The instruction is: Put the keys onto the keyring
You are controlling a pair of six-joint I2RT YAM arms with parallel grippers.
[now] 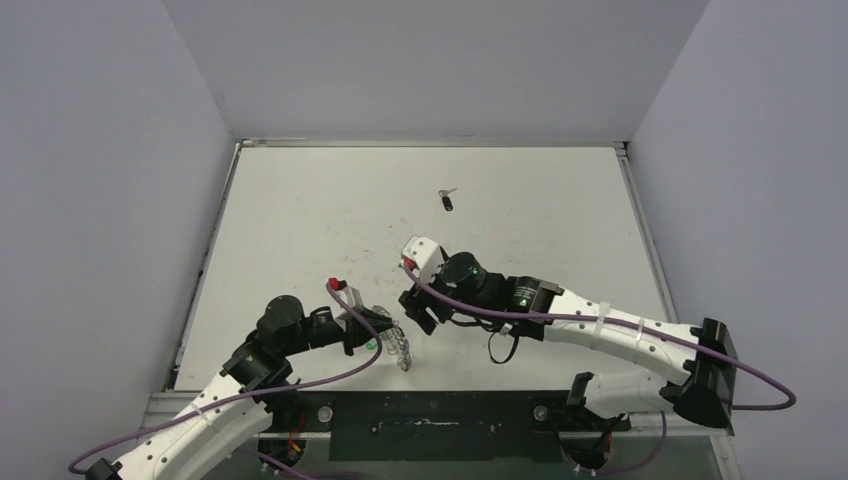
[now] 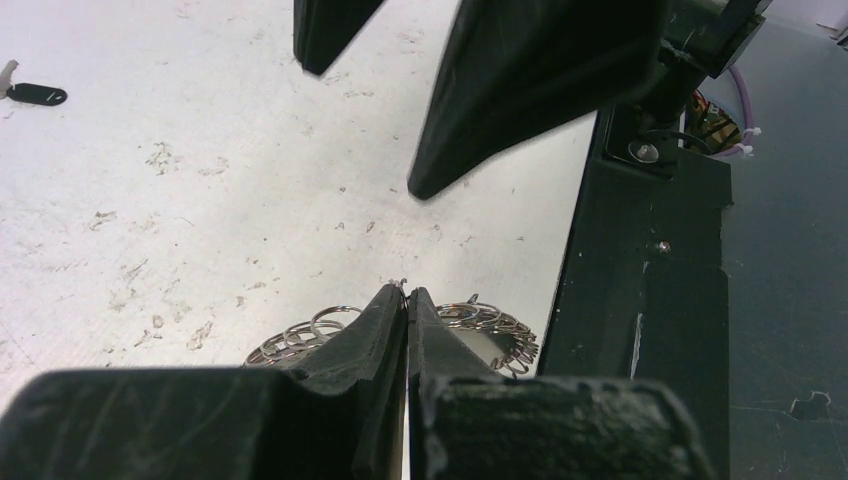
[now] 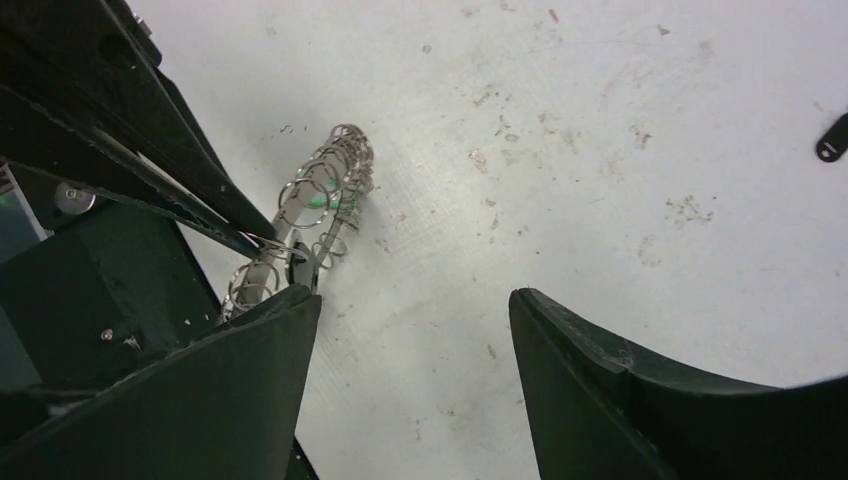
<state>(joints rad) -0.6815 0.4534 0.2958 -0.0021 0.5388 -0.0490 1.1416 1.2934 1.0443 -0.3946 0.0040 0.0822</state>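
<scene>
The keyring point(image 1: 400, 346), a silvery ring with a looped rim, is held up in the air over the table's front. My left gripper point(image 1: 388, 335) is shut on it. In the left wrist view its fingertips point(image 2: 398, 300) are pressed together with the keyring's loops point(image 2: 300, 335) showing on both sides. My right gripper point(image 1: 420, 305) hangs open just right of the ring with nothing between its fingers. In the right wrist view the right gripper point(image 3: 412, 295) is spread wide beside the keyring point(image 3: 325, 190). A small dark piece point(image 3: 300, 262) lies against its lower loops; what it is I cannot tell. One black-headed key point(image 1: 447, 199) lies far back.
The black base rail point(image 1: 430, 415) runs along the table's near edge, close behind the ring, and shows as a black rail point(image 2: 640, 300) in the left wrist view. The same key appears at the frame edges as key point(image 2: 35, 94) and key point(image 3: 832, 140). Grey walls enclose the table.
</scene>
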